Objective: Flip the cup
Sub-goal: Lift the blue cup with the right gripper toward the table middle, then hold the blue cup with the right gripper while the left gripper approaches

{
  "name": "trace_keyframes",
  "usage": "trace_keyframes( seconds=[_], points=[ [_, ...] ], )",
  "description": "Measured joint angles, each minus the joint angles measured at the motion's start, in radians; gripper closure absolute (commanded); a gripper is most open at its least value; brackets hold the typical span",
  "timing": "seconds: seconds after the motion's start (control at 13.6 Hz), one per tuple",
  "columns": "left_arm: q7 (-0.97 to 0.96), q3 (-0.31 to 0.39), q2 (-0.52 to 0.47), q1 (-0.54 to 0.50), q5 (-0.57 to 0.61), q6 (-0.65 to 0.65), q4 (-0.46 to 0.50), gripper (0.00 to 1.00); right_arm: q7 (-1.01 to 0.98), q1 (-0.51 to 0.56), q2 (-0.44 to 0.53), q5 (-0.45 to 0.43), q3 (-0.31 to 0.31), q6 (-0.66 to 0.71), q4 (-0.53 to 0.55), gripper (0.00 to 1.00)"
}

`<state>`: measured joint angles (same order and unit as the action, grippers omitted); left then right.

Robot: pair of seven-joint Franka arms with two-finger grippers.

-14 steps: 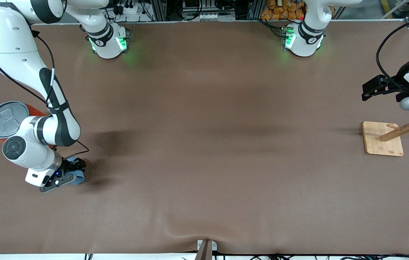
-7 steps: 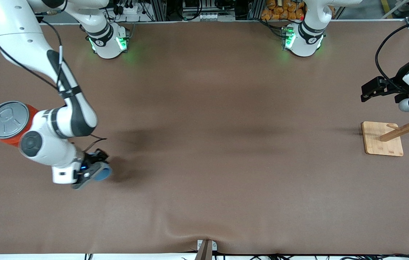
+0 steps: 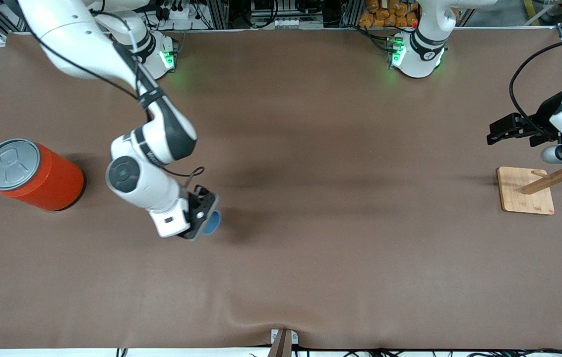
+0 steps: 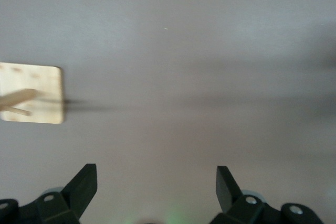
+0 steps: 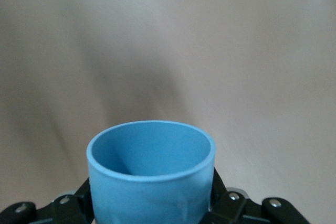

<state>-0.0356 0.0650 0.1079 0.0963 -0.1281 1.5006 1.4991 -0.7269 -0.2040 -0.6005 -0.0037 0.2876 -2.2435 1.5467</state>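
Note:
My right gripper is shut on the small light-blue cup, carried in the air over the brown table between the orange can and the table's middle. In the right wrist view the cup fills the space between the black fingers, its open mouth turned toward the wrist camera and its inside a darker blue. My left gripper waits open and holding nothing, up over the left arm's end of the table above the wooden stand; its two black fingertips stand wide apart over bare table.
A large orange can with a grey lid stands at the right arm's end of the table. A wooden stand with a square base and slanted pegs sits at the left arm's end, also seen as the stand in the left wrist view.
My right arm has carried the cup away from beside the orange can toward the table's middle, uncovering the can. The left gripper has drifted slightly toward the middle.

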Motion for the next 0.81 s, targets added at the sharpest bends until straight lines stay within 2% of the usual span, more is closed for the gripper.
trace_keyframes(
  seconds=[0.15, 0.44, 0.66, 0.81],
  points=[
    [0.003, 0.002, 0.011, -0.036, -0.051, 0.019, 0.026, 0.00, -0.002, -0.090, -0.006, -0.026, 0.000, -0.006, -0.008, 0.94],
    [0.004, -0.005, 0.040, -0.040, -0.064, 0.075, 0.049, 0.00, -0.001, -0.234, -0.068, -0.141, -0.006, -0.134, -0.017, 0.94],
    [0.003, -0.010, 0.066, -0.033, -0.086, 0.106, 0.049, 0.00, 0.001, -0.273, -0.151, -0.299, -0.010, -0.244, -0.021, 0.94],
    [0.002, -0.009, 0.068, -0.035, -0.131, 0.108, 0.049, 0.00, 0.001, -0.289, -0.185, -0.320, -0.010, -0.258, -0.035, 0.94]
  ],
)
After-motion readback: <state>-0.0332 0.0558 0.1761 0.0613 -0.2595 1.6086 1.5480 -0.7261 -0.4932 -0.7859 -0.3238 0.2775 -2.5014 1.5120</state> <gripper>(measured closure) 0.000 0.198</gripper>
